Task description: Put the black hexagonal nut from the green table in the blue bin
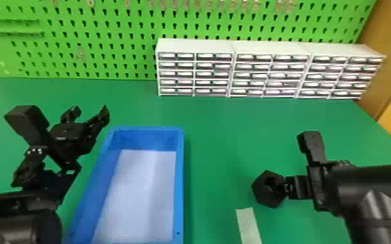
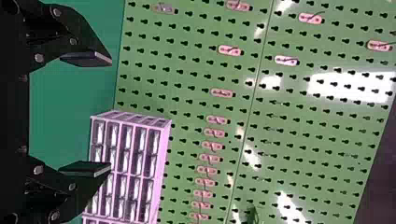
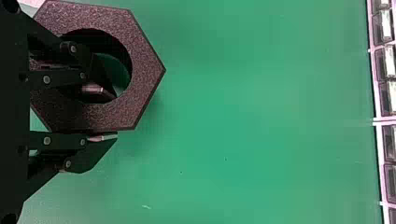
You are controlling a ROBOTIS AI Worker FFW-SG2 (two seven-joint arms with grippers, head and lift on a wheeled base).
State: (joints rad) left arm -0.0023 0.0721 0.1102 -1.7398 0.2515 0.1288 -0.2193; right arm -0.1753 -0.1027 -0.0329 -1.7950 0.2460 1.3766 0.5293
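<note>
The right gripper (image 3: 105, 114) is closed on the black hexagonal nut (image 3: 147, 70). One finger passes into the central hole and the other bears on an outer flat, so the ring wall is pinched between them. This appears a sound choice: the wall is narrow enough to span, and the flat gives the outer finger a square seat. Most of the nut's body lies off to one side of the pinch, so it could swing or twist about the tips if moved briskly.

These fingers are over the green table (image 1: 217, 146). Whether the nut is clear of the surface cannot be told with certainty. The blue bin (image 1: 180, 181), with a white liner (image 1: 139, 194), lies to the left of the loaded fingers and well apart. The pale strip (image 1: 248, 224) lies nearer the robot than they do; the drawer cabinets (image 1: 195, 74) stand beyond them.

The left gripper (image 2: 109, 114) has its fingers apart with nothing between them, beside the bin's far left corner, leaving the right-hand approach free. In my judgement, the next step is a level carry leftward above the rim, then release over the liner.
</note>
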